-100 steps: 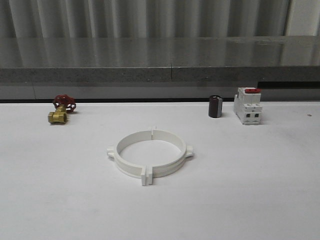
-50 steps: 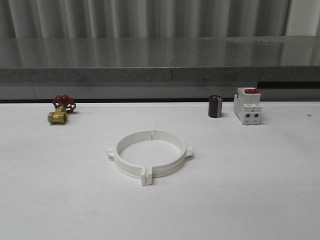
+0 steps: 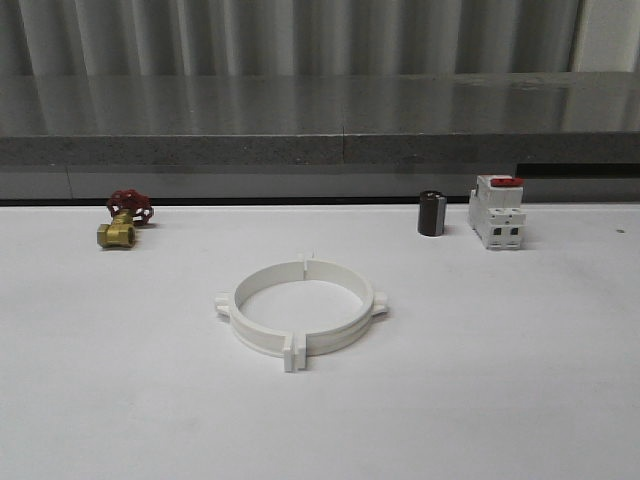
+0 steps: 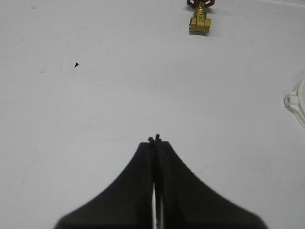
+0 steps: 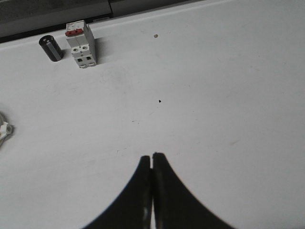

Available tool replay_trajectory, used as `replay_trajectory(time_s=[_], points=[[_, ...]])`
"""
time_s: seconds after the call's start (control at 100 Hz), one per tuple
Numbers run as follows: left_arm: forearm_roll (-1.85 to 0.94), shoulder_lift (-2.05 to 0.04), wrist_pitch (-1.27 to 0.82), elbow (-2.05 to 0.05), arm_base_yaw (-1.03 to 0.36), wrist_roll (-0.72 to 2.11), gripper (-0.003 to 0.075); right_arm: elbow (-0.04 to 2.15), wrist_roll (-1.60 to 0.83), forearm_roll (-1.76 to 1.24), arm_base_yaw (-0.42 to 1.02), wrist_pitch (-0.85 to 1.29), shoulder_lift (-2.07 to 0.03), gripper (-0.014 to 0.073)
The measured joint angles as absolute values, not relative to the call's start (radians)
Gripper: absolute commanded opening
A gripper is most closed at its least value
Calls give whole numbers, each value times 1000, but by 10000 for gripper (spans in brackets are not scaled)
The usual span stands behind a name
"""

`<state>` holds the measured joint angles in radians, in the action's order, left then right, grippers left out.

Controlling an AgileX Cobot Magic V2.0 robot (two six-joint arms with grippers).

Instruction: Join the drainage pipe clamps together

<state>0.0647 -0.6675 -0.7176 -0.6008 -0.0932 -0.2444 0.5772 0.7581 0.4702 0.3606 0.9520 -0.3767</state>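
Two white plastic half-ring drainage pipe clamps [image 3: 300, 318] lying mid-table as one ring, end tabs meeting at front and back. Well apart from brass valve with red handle [image 3: 122, 222], black cylinder [image 3: 431, 213] and white breaker with red top [image 3: 498, 211]. Left gripper [image 4: 155, 139] pressed closed, empty, above bare white table [image 3: 520, 380]; right gripper [image 5: 152, 155] likewise closed, holding nothing. Joining step seemingly finished; next probably only checking tabs seated.

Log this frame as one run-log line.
two white plastic half-ring clamps: joined as ring, mid-table | left gripper: shut, empty | right gripper: shut, empty | both clear of ring
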Motion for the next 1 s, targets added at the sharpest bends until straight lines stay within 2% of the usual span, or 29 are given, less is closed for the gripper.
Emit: replay_trajectory(time_s=[0.3,0.5,0.77,1.0], points=[[65,-667,-718,-601,-93,-244,-20,545,727,474,355,930,-327,-118],[65,-667,-718,-601,-93,-244,-20,475,574,404,231,883,-176,-118],[65,-667,-718,-601,-93,-244,-20,336,113,66,10,617,10,-118],[65,-667,-718,-601,-93,-244,-20,152,27,-95,-86,384,12,-118]])
